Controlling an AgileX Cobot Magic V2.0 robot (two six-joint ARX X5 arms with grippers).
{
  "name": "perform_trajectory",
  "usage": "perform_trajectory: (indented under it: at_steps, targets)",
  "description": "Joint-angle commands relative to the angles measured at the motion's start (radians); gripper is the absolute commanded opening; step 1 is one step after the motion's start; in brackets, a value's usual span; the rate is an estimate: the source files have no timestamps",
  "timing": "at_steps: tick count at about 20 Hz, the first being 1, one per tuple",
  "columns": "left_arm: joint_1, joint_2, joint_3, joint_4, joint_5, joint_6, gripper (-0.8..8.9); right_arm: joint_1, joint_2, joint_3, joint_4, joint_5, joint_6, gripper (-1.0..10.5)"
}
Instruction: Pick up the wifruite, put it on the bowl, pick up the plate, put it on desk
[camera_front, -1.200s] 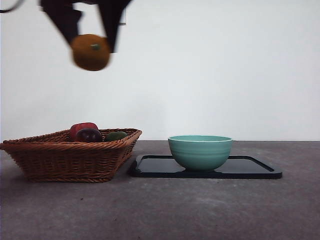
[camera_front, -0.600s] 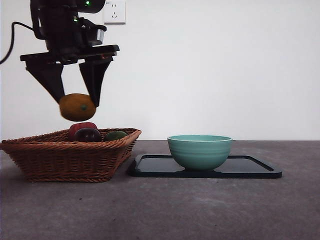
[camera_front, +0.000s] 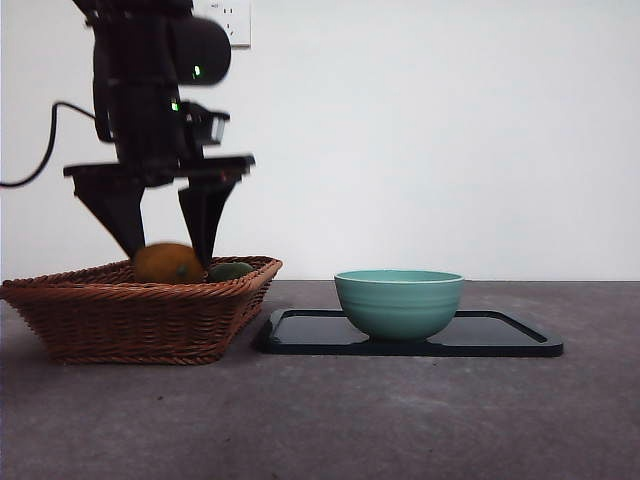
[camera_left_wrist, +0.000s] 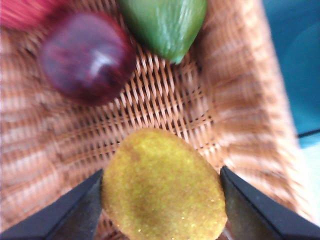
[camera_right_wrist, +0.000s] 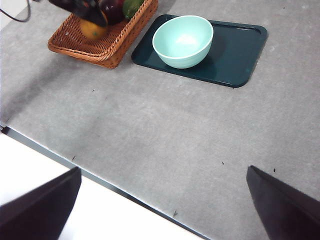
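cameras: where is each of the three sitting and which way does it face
Front view: low at desk height, looking level at the basket, the bowl and the tray; the left gripper drops in from above.
Left wrist view: close above the basket, its jaws either side of the wifruite.
Right wrist view: high, looking down over the desk, its open jaws at the bottom corners.
Shared: basket and wifruite appear in all three views; the bowl and tray show in front and right wrist.
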Motion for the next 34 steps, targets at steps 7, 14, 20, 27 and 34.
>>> perform_trajectory:
  at_steps: [7, 14, 20, 27, 34]
  targets:
    - [-0.004, 0.094, 0.013, 0.008, -0.001, -0.009, 2.80, 0.004, 0.001, 0.008, -0.034, -0.001, 0.010, 6.0]
    - [-0.003, 0.093, 0.025, -0.005, 0.000, -0.010, 5.01, 0.004, 0.001, 0.008, -0.034, -0.001, 0.011, 6.0]
    - [0.010, -0.023, 0.066, -0.068, 0.000, -0.010, 5.01, 0.004, 0.001, 0.008, -0.034, -0.001, 0.011, 6.0]
    - [-0.021, -0.353, 0.066, -0.132, 0.090, 0.014, 6.57, 0.004, 0.001, 0.008, -0.029, -0.002, 0.014, 6.0]
    - [-0.094, -0.710, 0.066, -0.226, 0.224, 0.066, 6.57, 0.004, 0.001, 0.008, -0.029, -0.001, 0.014, 6.0]
